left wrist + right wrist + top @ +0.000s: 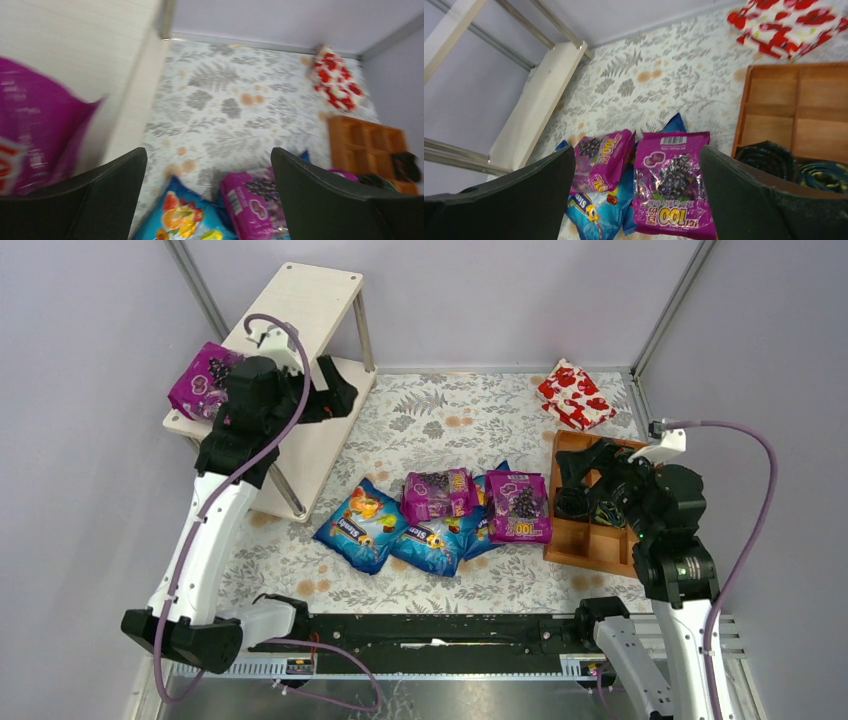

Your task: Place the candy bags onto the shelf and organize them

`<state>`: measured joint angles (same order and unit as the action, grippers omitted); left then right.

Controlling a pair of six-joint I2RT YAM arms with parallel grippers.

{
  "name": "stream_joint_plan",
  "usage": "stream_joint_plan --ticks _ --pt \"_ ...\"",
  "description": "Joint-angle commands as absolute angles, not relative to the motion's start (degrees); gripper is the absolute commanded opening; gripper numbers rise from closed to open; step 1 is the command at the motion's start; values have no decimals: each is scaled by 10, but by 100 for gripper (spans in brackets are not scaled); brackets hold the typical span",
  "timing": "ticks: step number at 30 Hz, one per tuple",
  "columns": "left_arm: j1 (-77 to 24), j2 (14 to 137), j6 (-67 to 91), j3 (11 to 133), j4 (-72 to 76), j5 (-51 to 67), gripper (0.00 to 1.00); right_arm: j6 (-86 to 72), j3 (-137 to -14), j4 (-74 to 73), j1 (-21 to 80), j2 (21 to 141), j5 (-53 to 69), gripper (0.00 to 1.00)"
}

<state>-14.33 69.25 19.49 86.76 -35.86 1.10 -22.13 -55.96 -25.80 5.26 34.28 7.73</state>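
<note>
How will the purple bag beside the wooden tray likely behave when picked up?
The purple bag looks glossy, so it may slip when pinched. It seems a puffy pillow pack, so probably light and floppy. It overlaps a blue bag, which might shift.

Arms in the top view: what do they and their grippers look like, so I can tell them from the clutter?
Both the left arm and right arm have white lower links, black joints and a looping mauve cable. Each wrist carries a white block. The left gripper and right gripper have broad, matte black, wedge-shaped fingers.
</note>
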Motion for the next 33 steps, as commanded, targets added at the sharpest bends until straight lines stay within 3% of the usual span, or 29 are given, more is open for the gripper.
stream_joint_plan --ticks 1,4,9,18,28,33 --pt "-142 634 223 785 -258 221 99 -274 -528 -232 51 373 145 100" --pt "-158 622 238 731 -243 304 99 -285 -496 -215 51 411 225 100" --pt "-229 617 223 668 -243 289 99 -311 -458 -163 64 485 359 100" --pt "-361 672 240 581 -233 127 99 -344 -484 -145 248 622 218 100" --pt "-398 676 303 481 -160 61 97 -374 -548 -126 253 755 190 100" --pt "-398 712 308 459 -150 6 87 -407 -548 -76 253 811 233 100"
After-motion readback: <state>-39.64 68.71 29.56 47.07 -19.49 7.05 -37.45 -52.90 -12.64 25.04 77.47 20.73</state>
